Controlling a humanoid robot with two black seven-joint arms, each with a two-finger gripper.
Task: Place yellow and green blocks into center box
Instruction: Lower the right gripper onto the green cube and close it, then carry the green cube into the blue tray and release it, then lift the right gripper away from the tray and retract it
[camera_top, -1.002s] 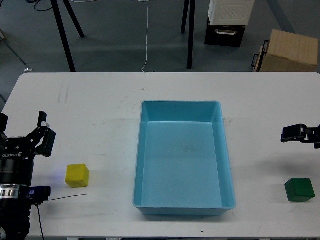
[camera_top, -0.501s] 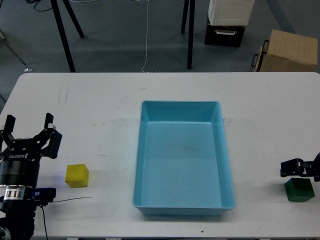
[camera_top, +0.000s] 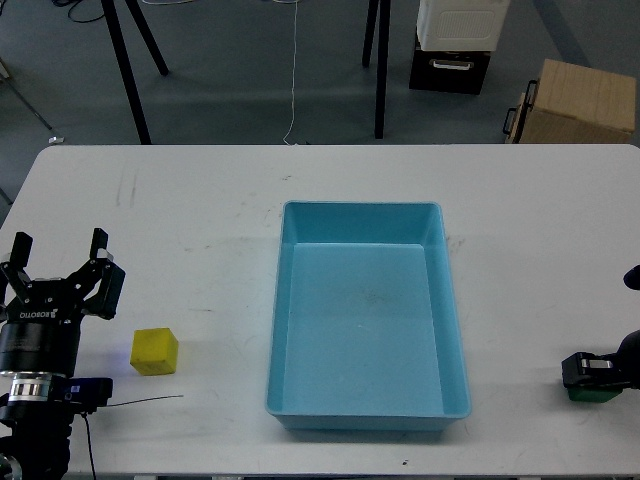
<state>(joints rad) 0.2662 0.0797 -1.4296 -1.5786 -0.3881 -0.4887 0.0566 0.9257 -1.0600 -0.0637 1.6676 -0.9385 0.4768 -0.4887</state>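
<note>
A yellow block lies on the white table, left of the light blue center box. My left gripper is open and empty, just left of and above the yellow block. My right gripper is low at the right edge, directly over the green block. Only a green sliver of that block shows under it. The gripper is dark and its fingers cannot be told apart. The box is empty.
A thin black cable runs along the table by my left arm, just in front of the yellow block. Beyond the table's far edge are black stand legs, a wooden cabinet and a black case.
My right gripper has moved down and toward the front edge, from above the green block to right over it, hiding most of it. My left gripper shifted slightly, then stayed still.
</note>
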